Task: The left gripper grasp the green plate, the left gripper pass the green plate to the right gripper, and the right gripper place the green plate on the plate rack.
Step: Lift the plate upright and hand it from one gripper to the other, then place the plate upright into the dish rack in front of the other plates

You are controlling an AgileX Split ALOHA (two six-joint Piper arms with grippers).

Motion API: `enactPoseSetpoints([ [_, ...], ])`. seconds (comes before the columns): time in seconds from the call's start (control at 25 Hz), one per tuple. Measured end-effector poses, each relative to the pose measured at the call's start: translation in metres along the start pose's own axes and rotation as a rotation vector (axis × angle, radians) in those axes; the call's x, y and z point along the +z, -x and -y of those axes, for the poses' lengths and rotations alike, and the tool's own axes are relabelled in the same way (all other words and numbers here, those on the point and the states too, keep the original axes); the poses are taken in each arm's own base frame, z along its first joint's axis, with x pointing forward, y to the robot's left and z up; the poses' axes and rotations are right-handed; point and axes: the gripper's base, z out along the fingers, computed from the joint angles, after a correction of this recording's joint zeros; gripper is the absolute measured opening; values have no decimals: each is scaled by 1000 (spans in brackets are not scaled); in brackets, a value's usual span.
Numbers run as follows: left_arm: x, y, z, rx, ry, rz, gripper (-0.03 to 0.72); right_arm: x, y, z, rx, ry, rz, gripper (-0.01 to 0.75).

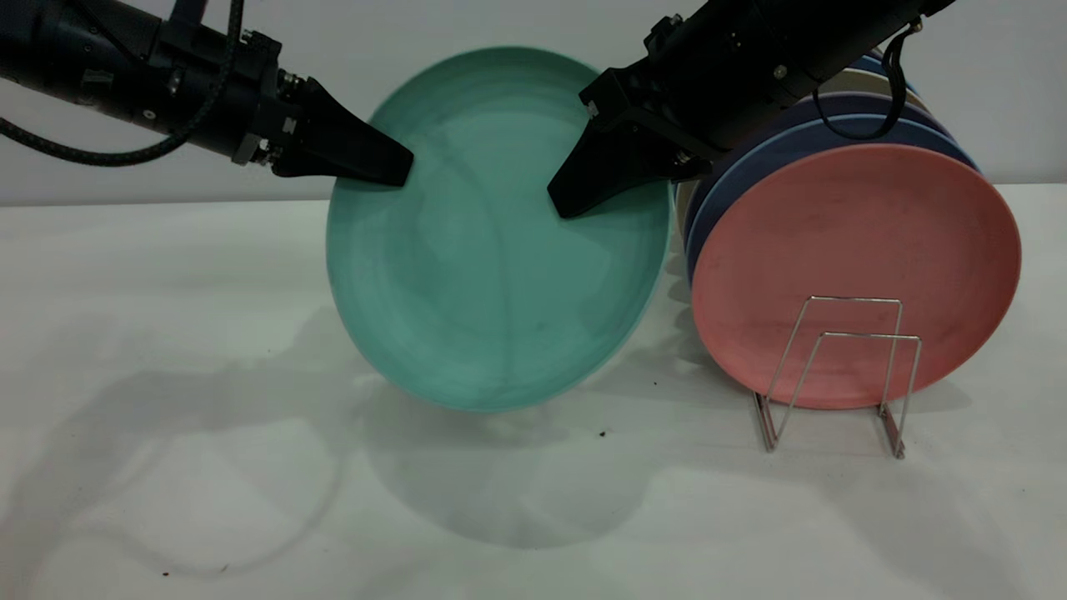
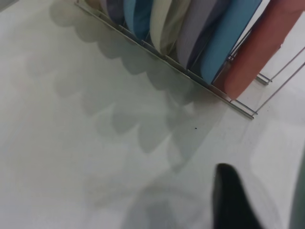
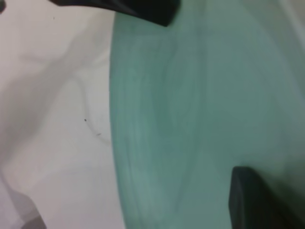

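Observation:
The green plate (image 1: 492, 267) hangs upright above the table, left of the plate rack (image 1: 859, 335). My left gripper (image 1: 400, 171) straddles its upper left rim. In the left wrist view one finger (image 2: 233, 200) stands apart from the plate's edge (image 2: 300, 205), with table showing between them, so the jaws look open. My right gripper (image 1: 563, 200) is shut on the plate's upper right rim. In the right wrist view its finger (image 3: 252, 200) lies on the plate's face (image 3: 190, 119), and the left gripper's tip (image 3: 143, 9) shows at the far rim.
A salmon-pink plate (image 1: 859, 250) stands foremost in the rack, with blue, purple and cream plates (image 1: 800, 137) behind it. Two bare wire loops stand in front of the pink plate. The row also shows in the left wrist view (image 2: 190, 33). White table (image 1: 208, 417) lies below.

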Motion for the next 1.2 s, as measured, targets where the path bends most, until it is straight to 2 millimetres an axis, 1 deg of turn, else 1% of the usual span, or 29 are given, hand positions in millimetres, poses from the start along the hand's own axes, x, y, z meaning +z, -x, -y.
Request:
enactPoseSetpoints([
  [0.04,0,0,0,-4,1,1,511,0,0,0,-3,4,-2,144],
  [0.12,0,1,0,-11,3,7,629,0,0,-1,-9,6,-4,140],
  [0.16,0,1,0,-16,4,10,673,0,0,-1,-10,5,-4,140],
  [0.24,-2,3,1,-27,8,14,711,0,0,0,-16,-7,-2,140],
  [0.36,-8,11,6,-23,14,15,709,0,0,3,-37,-35,-6,140],
  [0.64,-30,36,28,28,3,27,612,0,-3,7,-106,-73,-41,140],
  [0.76,-41,46,39,45,-4,22,576,-1,-7,9,-191,-92,-84,139],
  [0.84,-48,52,47,57,2,6,568,-2,-8,10,-247,-104,-112,139],
  [0.96,-58,57,56,72,16,-29,566,-10,-6,8,-329,-129,-136,139],
  [1.04,-63,59,60,83,30,-53,566,-20,-2,5,-391,-151,-143,139],
  [1.2,-68,58,62,95,72,-111,564,-41,5,-5,-507,-172,-170,138],
])
